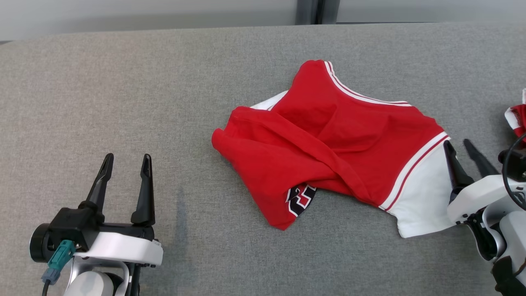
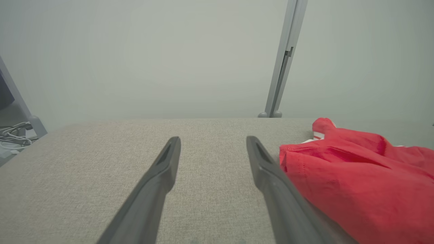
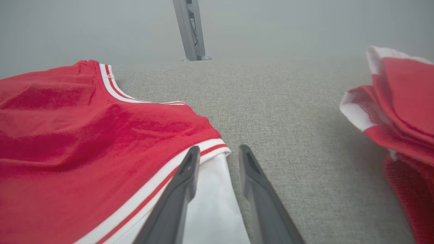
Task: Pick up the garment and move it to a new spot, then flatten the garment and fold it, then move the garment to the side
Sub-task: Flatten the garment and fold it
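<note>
Hovering with jaws slightly apart and empty over the white sleeve (image 1: 423,197) at four o'clock on the crumpled shirt (image 1: 328,152) at the table's (image 1: 123,82) centre, the right gripper (image 1: 456,142) is opening and moving off, while the left gripper (image 1: 128,156) is hanging wide open, empty, at seven o'clock.

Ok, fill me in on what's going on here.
A two-armed robot is working on a crumpled red and white jersey lying on a grey fabric surface. Its right end effector sits at the jersey's white end, fingers slightly apart, nothing visibly gripped. The left end effector is wide open, clear of the cloth. The jersey isn't flattened or folded yet.
</note>
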You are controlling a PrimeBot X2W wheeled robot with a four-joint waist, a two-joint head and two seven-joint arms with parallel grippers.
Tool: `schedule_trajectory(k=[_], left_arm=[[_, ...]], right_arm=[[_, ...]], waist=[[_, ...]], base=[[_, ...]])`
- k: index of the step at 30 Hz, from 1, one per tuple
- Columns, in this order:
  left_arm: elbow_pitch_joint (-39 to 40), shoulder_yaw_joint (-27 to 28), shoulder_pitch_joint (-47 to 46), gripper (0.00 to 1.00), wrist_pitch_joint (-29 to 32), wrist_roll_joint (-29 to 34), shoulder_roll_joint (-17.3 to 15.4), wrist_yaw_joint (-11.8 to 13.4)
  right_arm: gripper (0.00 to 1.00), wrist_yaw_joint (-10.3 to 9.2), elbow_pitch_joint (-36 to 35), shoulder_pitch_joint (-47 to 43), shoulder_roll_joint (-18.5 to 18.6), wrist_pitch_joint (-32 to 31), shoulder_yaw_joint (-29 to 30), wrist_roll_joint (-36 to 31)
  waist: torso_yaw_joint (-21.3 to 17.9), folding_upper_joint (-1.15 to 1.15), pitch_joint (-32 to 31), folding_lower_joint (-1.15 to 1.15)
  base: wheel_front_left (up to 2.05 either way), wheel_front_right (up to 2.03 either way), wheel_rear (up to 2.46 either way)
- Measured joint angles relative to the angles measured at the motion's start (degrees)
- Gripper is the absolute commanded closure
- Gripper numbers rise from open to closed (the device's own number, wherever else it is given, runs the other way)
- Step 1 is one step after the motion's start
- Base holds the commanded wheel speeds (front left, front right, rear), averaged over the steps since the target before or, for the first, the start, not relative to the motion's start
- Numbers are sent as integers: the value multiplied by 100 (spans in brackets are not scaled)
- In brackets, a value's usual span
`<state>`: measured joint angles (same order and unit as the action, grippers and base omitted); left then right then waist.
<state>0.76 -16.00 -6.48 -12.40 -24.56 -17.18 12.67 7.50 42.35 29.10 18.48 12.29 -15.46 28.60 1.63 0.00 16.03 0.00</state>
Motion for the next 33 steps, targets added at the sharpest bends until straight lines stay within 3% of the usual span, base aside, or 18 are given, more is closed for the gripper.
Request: schedule_trajectory(k=[4,14,23,33], left_arm=[[-14,9,26,0,-5,-25,-13,22],[41,14,291,0,63,-74,-102,101],[75,-33,531,0,130,-123,-162,127],[185,-44,632,0,229,-133,-219,177]], right_arm=[[0,0,-62,-21,-9,191,143,-71],[0,-1,-1636,-884,-360,283,939,-882],[0,0,-3260,-1998,-864,-415,1315,-1440],[0,-1,-4175,-2568,-1146,-936,1545,-1615]], waist=[[-46,0,-105,0],[-246,0,-512,0],[-331,0,-840,0],[-385,0,-901,0]], base=[[0,0,0],[0,0,0],[0,0,0],[0,0,0]])
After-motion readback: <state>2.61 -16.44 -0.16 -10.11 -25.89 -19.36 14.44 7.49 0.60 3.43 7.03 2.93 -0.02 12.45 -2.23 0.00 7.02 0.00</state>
